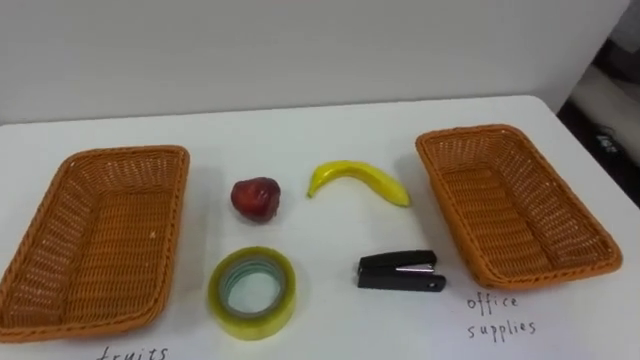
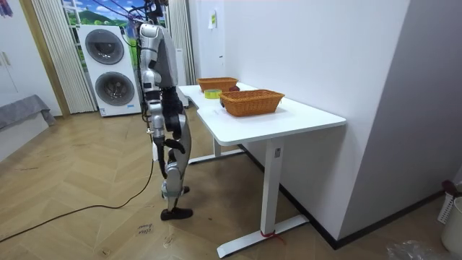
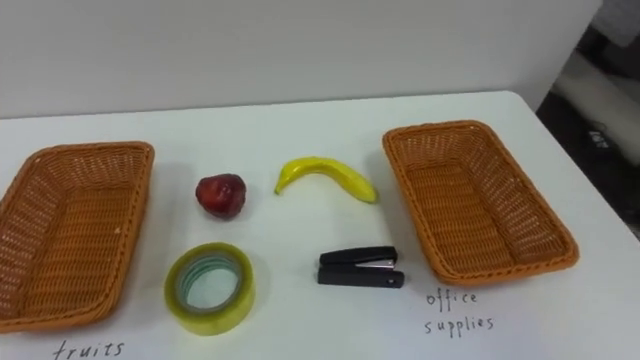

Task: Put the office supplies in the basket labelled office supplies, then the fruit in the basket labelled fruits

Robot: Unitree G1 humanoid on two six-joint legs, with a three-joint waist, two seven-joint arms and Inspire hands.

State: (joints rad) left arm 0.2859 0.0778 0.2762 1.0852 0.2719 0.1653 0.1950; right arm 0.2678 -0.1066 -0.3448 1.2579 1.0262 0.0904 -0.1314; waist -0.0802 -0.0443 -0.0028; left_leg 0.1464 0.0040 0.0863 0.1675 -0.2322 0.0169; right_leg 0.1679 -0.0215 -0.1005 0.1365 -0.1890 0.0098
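Sorting not begun: apple (image 1: 256, 198), banana (image 1: 358, 181), tape roll (image 1: 252, 291) and stapler (image 1: 400, 271) lie on the table (image 1: 330, 130) between the left fruit basket (image 1: 120, 153) and the right office basket (image 1: 470, 131). Right hand (image 2: 153, 119) hangs low by the robot's side; it is open. Your likely next move: reach for the apple.

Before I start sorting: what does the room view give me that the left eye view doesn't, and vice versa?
Room view: the robot standing at the white table's long side, two stacked laundry machines behind it, the wooden floor. Left eye view: banana, black stapler, handwritten labels on the tabletop. Both: left wicker basket and right wicker basket, empty, the tape roll, and the red apple, a mere speck from the room.
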